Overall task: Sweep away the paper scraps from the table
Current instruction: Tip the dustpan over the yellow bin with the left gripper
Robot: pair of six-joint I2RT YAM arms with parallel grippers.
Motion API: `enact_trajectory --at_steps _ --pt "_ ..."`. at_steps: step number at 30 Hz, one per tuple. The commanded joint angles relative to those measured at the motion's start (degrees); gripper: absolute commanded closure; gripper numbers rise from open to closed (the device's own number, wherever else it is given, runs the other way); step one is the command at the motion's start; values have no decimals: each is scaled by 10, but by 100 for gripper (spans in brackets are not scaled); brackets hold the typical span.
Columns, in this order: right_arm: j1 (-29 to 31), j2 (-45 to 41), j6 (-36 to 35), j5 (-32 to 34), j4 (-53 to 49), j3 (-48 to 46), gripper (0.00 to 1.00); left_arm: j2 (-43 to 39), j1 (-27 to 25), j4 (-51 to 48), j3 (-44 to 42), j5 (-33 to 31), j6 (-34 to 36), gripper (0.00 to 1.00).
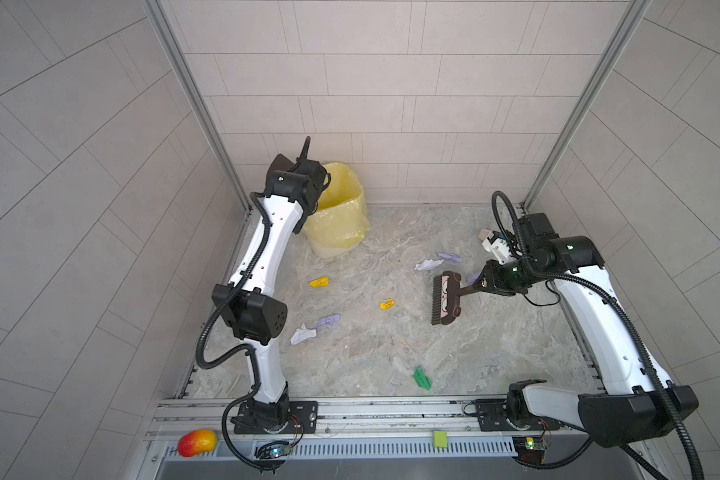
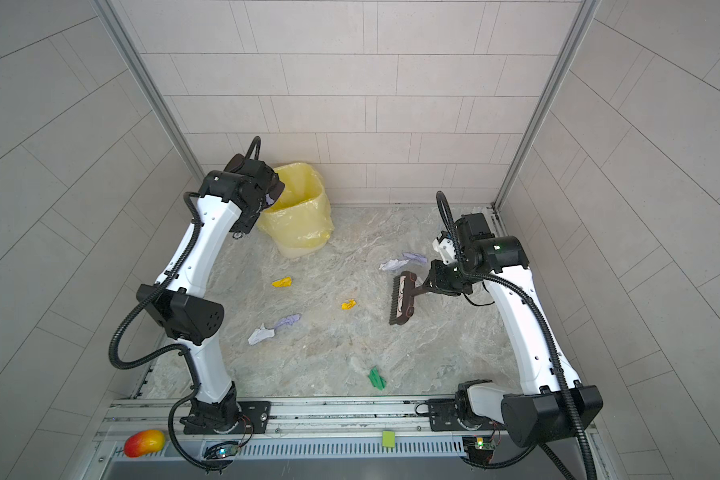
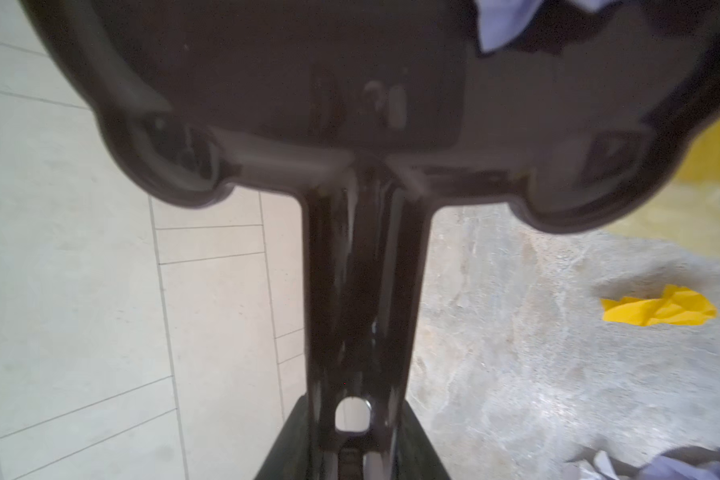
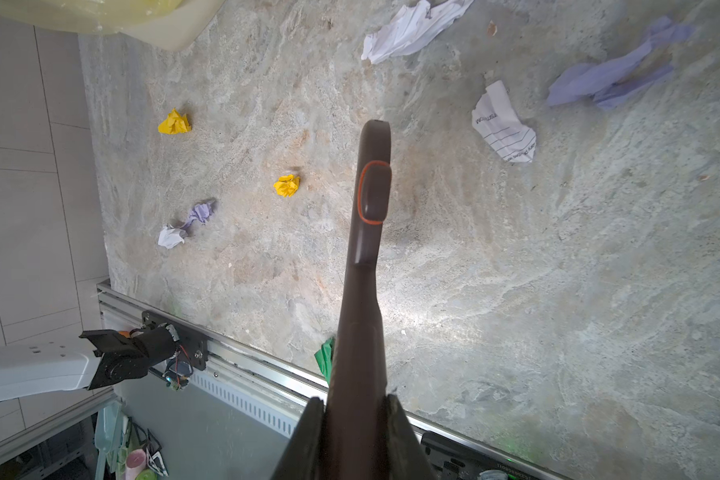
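Pale tiled walls [image 1: 391,83] enclose the table [image 1: 371,353] on 3 sides; its grey-beige veined surface is edged by metal rails [image 1: 350,405]. Paper scraps [image 1: 319,282] lie scattered over the table in both top views. 2 yellow scraps [image 1: 387,304] lie well apart, left of the middle. A lilac scrap [image 1: 327,321] lies just beside a white scrap [image 1: 302,334] near the left arm. A green scrap [image 1: 422,378] lies alone near the front rail. A second white and lilac pair [image 1: 429,264] lies just beyond the brush [image 1: 445,297]. In the right wrist view, a printed white scrap [image 4: 504,124] lies near the brush. The right gripper [image 4: 352,415] is clamped on the brush handle, with 1 jaw on each side of it. The brush head sits over the right half of the table, bristles facing the middle; whether the bristles touch the surface cannot be told. The left gripper [image 3: 352,415] is clamped on the handle of a dark dustpan [image 3: 308,83], which is raised at the rim of the yellow-lined bin [image 1: 341,220] in the far left corner of the table. In the left wrist view, 1 lilac piece [image 3: 499,25] shows at the edge of the dustpan.
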Motion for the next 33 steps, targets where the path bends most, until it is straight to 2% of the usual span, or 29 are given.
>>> enact_trajectory --at_steps 1,4,8,14,16,26,33 --pt "4 -2 2 -2 -12 24 100 10 -16 33 12 -105 68 100" --pt "7 1 1 -2 -13 25 100 11 -37 91 -4 -169 144 100" --pt "9 3 0 1 -18 30 100 -8 -63 237 -73 -246 289 100" --pt "10 4 0 1 -16 31 100 -53 -85 523 -206 -279 536 100" --pt "10 4 0 1 -15 29 100 -64 -85 590 -235 -281 586 100" --pt "10 8 -6 0 -14 30 100 -91 -84 693 -298 -270 674 100" --pt "11 7 -7 2 -14 32 100 -110 -78 659 -293 -258 635 100"
